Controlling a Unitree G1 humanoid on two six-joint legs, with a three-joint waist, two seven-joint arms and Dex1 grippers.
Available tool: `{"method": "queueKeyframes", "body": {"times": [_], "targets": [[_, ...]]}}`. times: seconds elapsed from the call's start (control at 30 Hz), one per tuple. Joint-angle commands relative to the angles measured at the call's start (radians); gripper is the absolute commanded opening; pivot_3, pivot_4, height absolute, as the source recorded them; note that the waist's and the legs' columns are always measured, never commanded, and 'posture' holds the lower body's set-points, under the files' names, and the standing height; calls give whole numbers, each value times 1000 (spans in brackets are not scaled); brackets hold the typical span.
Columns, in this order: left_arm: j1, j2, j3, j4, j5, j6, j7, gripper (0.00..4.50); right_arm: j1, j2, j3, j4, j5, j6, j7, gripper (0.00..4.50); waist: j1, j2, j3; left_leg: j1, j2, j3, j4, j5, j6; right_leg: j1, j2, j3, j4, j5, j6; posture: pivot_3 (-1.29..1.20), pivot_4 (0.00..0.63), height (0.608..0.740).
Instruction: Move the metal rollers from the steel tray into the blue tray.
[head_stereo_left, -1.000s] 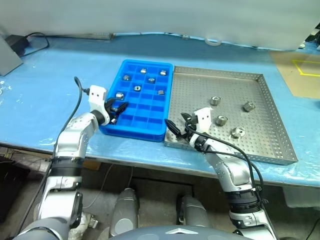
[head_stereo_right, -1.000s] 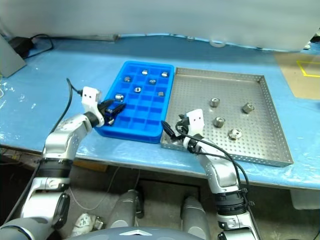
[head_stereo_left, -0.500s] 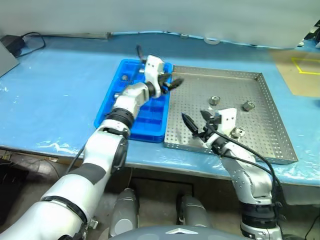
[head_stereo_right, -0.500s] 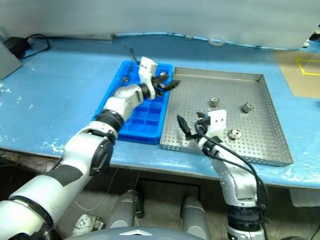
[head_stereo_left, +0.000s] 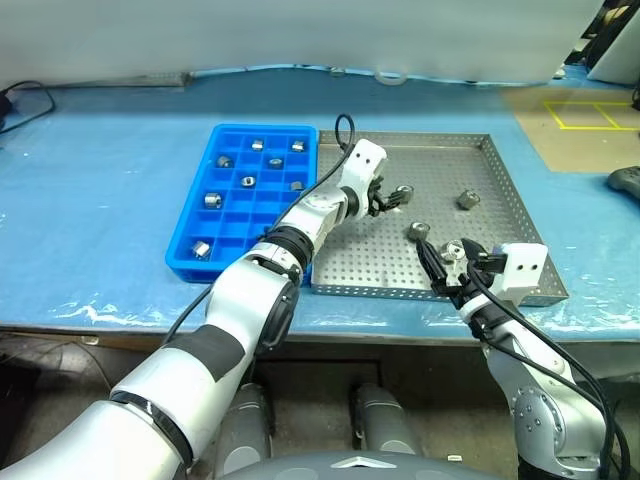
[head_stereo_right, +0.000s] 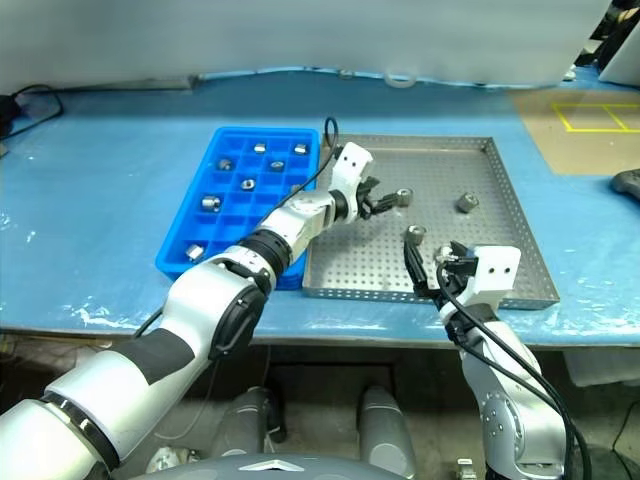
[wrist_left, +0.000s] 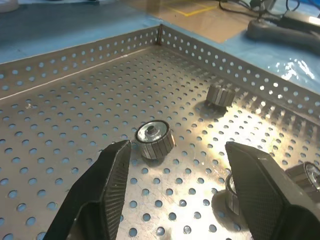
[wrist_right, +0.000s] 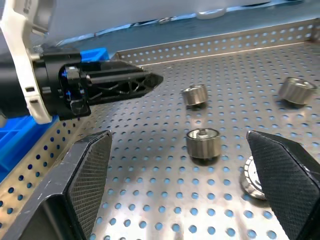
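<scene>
Several shiny metal rollers lie loose on the perforated steel tray (head_stereo_left: 440, 165). My left gripper (wrist_left: 177, 150) reaches in from the blue tray's side, low over the steel floor. It is open, and one roller (wrist_left: 155, 139) lies just ahead of its fingers, apart from them. That same roller (head_stereo_left: 403, 193) sits beyond the left gripper (head_stereo_left: 385, 204) in the head views. My right gripper (head_stereo_left: 445, 270) hovers wide open at the steel tray's front edge, with two rollers (head_stereo_left: 417, 231) (wrist_right: 203, 141) just ahead of it. The blue tray (head_stereo_left: 230, 275) to the left holds several rollers (head_stereo_left: 247, 181) in its compartments.
Another roller (head_stereo_left: 467, 199) lies toward the steel tray's far right. A dark hand-sized device (head_stereo_left: 625, 180) sits at the table's right edge. A brown surface with yellow tape (head_stereo_left: 575, 110) is at the back right, and a white ring (head_stereo_left: 390, 77) at the back.
My left arm swung right, from the blue tray's front left corner over into the steel tray. My right gripper drew back and right to the steel tray's front edge. The head view shifted too.
</scene>
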Motion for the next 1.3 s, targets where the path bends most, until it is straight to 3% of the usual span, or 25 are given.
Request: {"method": "queueKeyframes", "body": {"times": [0.03, 0.47, 0.7, 1.07, 1.3], "targets": [[14, -134, -9, -9, 23, -14, 12, 3284, 28, -2, -35, -83, 31, 0, -20, 4500, -14, 0, 0, 0, 0, 0, 0, 0, 1, 0, 0, 0, 0, 0, 0, -645, 150, 740], [47, -212, -42, 3, 76, -22, 25, 3284, 175, 37, -43, -201, 16, -22, -105, 4500, -85, 1, 0, -7, -1, 1, 5, -8, 13, 2, -1, 1, -14, 2, 3, -795, 150, 740], [56, -229, -53, 11, 98, -6, 52, 3284, 236, 65, -35, -242, -10, -49, -143, 4500, -184, 1, 0, -10, -7, 0, 17, -14, 22, 3, -6, -2, -14, 2, 3, -876, 150, 740], [103, -196, -81, 19, 162, 26, 234, 3284, 296, 97, -10, -259, -46, -88, -159, 4500, -346, 1, 0, -16, -15, -3, 25, -21, 32, 10, -20, -13, -24, -1, 14, -900, 150, 740], [127, -175, -64, 15, 157, 27, 268, 3284, 243, 65, -1, -210, -51, -70, -144, 4500, -393, 1, 0, -16, -21, -7, 25, -22, 34, 15, -24, -17, -29, -1, 17, -862, 150, 740]]}}
